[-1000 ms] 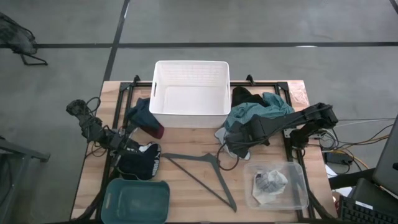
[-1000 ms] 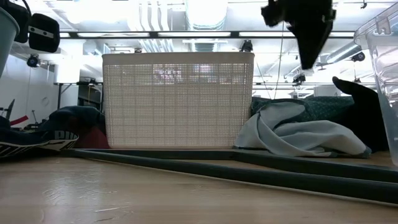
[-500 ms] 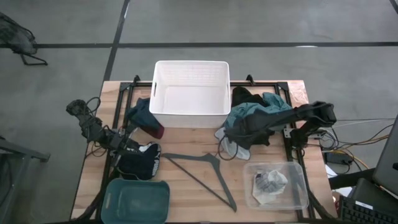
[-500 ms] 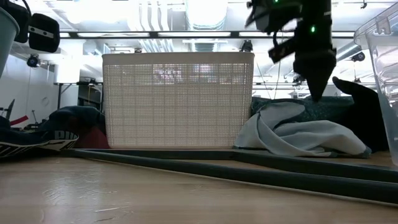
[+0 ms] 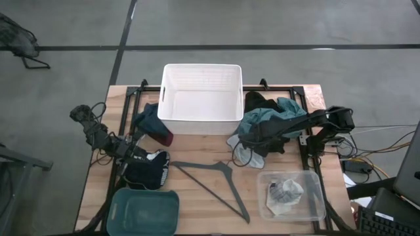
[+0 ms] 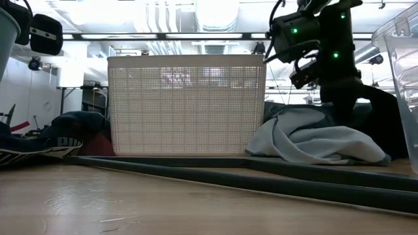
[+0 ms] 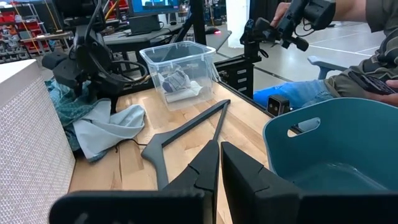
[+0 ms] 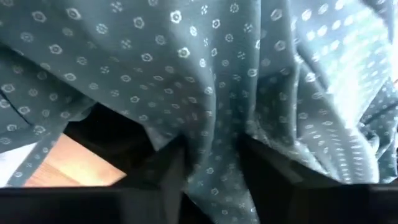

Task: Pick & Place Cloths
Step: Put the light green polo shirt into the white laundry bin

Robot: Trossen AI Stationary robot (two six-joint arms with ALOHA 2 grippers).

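Wooden plank counter (image 5: pixel 197 196) on a black frame, over a grey concrete floor (image 5: pixel 295 26) crossed by dark lines. White slatted plastic basket (image 5: pixel 201 98) at upper centre of the high view, nothing visible inside.

Right of the basket: teal patterned cloth (image 5: pixel 266 118) heaped with a black cloth (image 5: pixel 259 99) behind it and a pale-blue piece (image 5: pixel 241 152) spilling toward the frame's centre. Right claw (image 5: pixel 251 136) pressed down into the teal heap; in the right wrist view, fingers (image 8: pixel 171 168) pinched narrow around a gathered fold of the teal fabric (image 8: pixel 217 93), bare wood showing at lower left. In the low view, same arm (image 6: pixel 326 52) at upper right, green lights on, tip buried in the pile (image 6: pixel 313 134).

Left of the basket: teal-and-navy cloth (image 5: pixel 149 121) with a maroon cloth (image 5: pixel 165 138) at its edge. Lower left: dark navy cloth with white print (image 5: pixel 149 169), with the left claw (image 5: pixel 136 155) resting just beside it, fingers (image 7: pixel 205 168) closed together, holding nothing.

Grey clothes hanger (image 5: pixel 216 180) flat at lower centre. Teal plastic bin (image 5: pixel 143 211) at bottom left; clear plastic tub (image 5: pixel 291 195) at bottom right with small white pieces (image 5: pixel 283 192) inside.

Beyond the counter, in the low view: bright room, ceiling pipes and lights (image 6: pixel 196 19). In the left wrist view, a seated person (image 7: pixel 348 68) at upper right, with shelving and monitors behind.
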